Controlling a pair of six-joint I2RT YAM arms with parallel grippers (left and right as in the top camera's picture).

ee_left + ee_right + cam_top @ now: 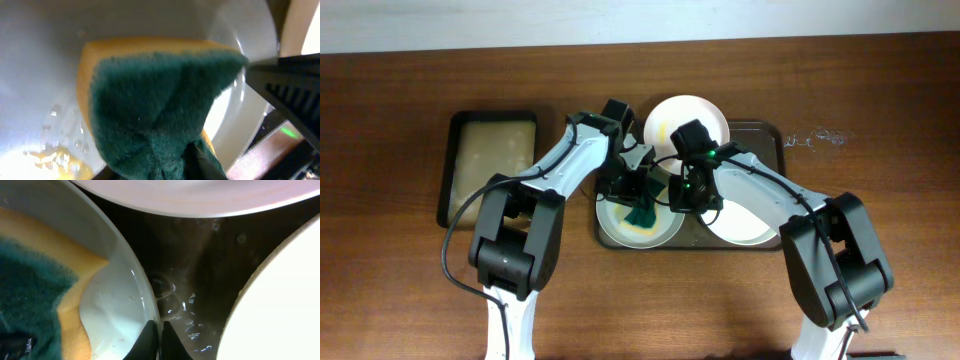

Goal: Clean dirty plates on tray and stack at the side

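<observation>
Three white plates lie on the dark tray: one front left, one at the back, one front right. My left gripper is closing on a green and yellow sponge that presses on the front left plate, which carries yellow smears and droplets. My right gripper is shut on that same plate's right rim, one finger inside and one outside. The sponge also shows in the right wrist view.
A smaller black tray with a tan inside stands to the left on the wooden table. Water drops lie on the tray floor between the plates and on the table at the back right.
</observation>
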